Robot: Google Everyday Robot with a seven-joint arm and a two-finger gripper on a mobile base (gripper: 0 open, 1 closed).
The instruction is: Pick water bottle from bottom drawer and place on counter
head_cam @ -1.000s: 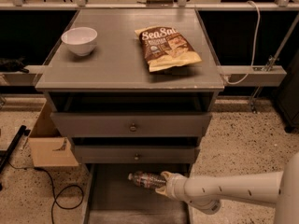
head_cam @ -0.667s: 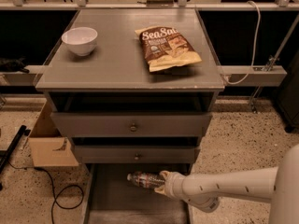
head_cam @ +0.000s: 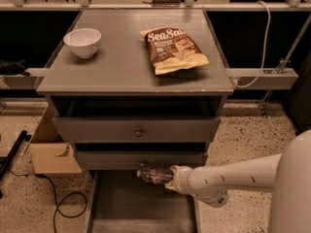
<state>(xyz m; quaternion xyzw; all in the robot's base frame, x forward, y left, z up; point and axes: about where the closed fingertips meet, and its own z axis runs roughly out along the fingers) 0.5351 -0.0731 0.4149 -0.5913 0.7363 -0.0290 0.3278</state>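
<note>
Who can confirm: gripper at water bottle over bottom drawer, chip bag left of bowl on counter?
No: camera view shows the chip bag right of the bowl on the counter. Rest holds: gripper at water bottle over bottom drawer.

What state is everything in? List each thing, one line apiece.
water bottle: lying sideways over the bottom drawer, at the hand
hand: at the bottle's right end
bottom drawer: pulled open
middle drawer: partly open
top drawer: partly open
bowl: upright on the counter, looks empty
chip bag: lying flat on the counter, face up
</note>
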